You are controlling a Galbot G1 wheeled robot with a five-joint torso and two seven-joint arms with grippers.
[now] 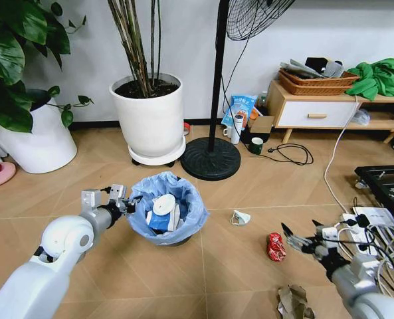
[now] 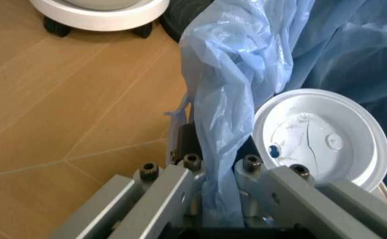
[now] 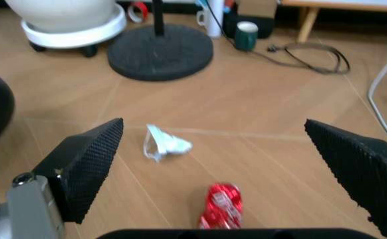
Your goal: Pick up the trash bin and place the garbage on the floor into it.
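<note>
Wood planks in a zigzag pattern make up the floor [image 1: 103, 179], smooth and light brown. On the left side, the left gripper [image 1: 125, 207] reaches out on a shiny white arm and pinches the rim of the trash bin [image 1: 168, 209]; its metal jaws are closed tight on the crinkly blue bag, as the left wrist view shows [image 2: 213, 199]. The bin is small, round and dark, and the soft plastic bag [image 1: 183, 193] puffs over its edge. Inside sit a round white lid [image 1: 163, 205] with a thin crack in it, and something blue under it. Behind the bin stand a big smooth white plant pot [image 1: 148, 123] and a flat round black fan base [image 1: 210, 159]. Further right, a crumpled white scrap [image 1: 241, 217] lies on the floor, and near it a squashed shiny red can [image 1: 276, 246]. Torn brown paper [image 1: 293, 302] lies close to the bottom edge. On the right, the right gripper [image 1: 301, 240] hovers just beside the can, its bumpy black fingers [image 3: 87, 164] spread wide and holding nothing.
</note>
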